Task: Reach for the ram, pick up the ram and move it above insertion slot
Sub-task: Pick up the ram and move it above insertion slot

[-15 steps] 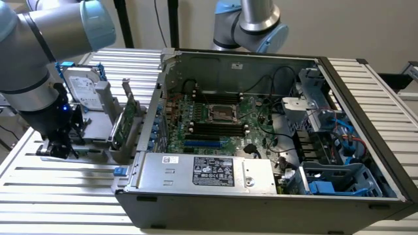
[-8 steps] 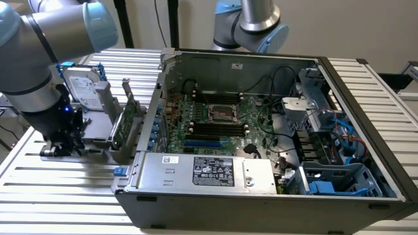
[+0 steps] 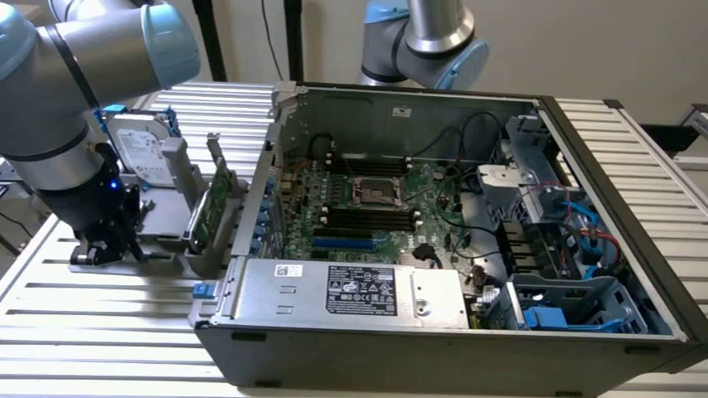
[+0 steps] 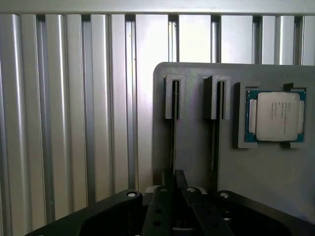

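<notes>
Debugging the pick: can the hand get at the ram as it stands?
Probably yes: the hand sits right on the ram, which stands on edge in the gray holder, fingers closed either side, nothing between.

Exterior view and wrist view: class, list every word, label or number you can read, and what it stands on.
No text reads clearly.
Black label on the power supply: print too small.
Hard drive sticker: too small.
Processor lid: markings blurred.

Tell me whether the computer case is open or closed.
Open: the computer case lies on its side with no side panel, leaving the motherboard and power supply exposed.
</notes>
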Controlling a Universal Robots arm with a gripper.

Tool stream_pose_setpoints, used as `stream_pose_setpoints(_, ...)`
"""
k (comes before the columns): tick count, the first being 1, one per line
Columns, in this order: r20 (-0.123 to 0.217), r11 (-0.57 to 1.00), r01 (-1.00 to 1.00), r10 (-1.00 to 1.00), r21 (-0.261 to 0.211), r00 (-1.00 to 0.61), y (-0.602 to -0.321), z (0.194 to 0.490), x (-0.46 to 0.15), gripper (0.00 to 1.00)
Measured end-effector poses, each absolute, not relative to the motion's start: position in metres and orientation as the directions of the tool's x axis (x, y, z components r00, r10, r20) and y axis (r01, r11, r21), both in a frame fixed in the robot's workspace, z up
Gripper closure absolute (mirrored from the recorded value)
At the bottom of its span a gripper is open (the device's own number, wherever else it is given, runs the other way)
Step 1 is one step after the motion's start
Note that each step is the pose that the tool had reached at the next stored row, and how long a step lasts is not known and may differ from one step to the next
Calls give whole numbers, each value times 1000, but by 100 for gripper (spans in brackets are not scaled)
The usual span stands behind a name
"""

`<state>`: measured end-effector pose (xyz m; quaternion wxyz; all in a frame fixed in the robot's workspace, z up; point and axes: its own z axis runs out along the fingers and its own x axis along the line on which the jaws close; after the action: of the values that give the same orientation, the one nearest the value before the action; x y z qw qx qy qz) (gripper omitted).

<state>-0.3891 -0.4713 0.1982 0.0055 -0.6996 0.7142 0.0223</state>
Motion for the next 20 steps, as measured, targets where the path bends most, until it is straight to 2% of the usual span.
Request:
stream_pose_setpoints(9, -39, 20, -1000, -999, 24, -21, -471, 203, -389, 87)
stream_pose_setpoints(20, -39, 20, -1000, -999, 24, -21, -471, 251, -389, 87)
